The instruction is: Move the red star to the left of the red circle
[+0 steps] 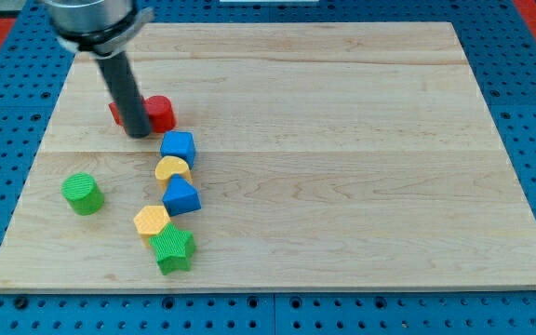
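- The rod's tip (140,133) rests at the board's (342,140) far left, touching the red blocks; there is no pincer.
- The red circle (161,113) sits just right of the tip.
- The red star (116,113) peeks out left, mostly hidden.
- A blue cube (179,147) lies just nearer.

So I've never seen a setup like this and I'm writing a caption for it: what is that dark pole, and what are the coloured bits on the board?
The single camera looks down at a wooden board on a blue pegboard. The dark pole is the robot arm's rod; it holds nothing and only pushes. My tip sits at two red blocks, partly hiding them, so their shapes are unclear. Below runs a chain: blue cube, yellow block, blue block, yellow hexagon, green star. A green cylinder stands apart at the view's left.
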`<control>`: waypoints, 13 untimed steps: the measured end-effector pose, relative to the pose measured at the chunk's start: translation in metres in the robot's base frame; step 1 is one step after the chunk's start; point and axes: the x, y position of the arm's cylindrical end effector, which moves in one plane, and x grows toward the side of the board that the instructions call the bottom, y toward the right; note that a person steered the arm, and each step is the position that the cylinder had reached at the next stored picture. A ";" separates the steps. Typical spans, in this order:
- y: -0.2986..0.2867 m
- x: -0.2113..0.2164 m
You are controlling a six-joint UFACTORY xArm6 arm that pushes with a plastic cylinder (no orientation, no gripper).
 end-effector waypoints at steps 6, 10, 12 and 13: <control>0.027 -0.006; -0.038 -0.028; 0.024 -0.066; -0.015 -0.050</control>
